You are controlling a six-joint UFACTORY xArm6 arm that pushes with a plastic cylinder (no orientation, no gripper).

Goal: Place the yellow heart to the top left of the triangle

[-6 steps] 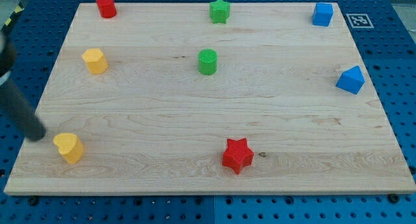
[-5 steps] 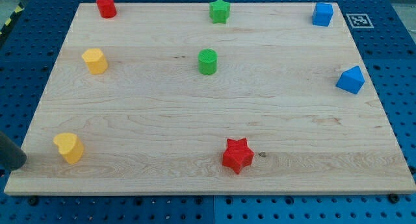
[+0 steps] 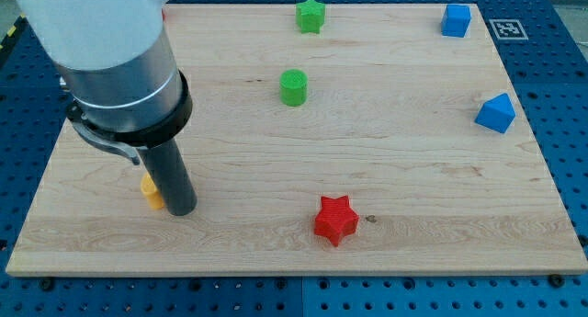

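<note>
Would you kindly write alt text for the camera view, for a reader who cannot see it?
My arm fills the view's upper left, and my tip rests on the wooden board right beside a mostly hidden yellow block. Elsewhere lie a red star, a green cylinder, a green star, a blue cube and a blue triangle.

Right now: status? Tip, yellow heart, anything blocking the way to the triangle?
My tip on board, touching a yellow block on its right; shape mostly hidden. Blue triangle far right. Red star near the path.
</note>
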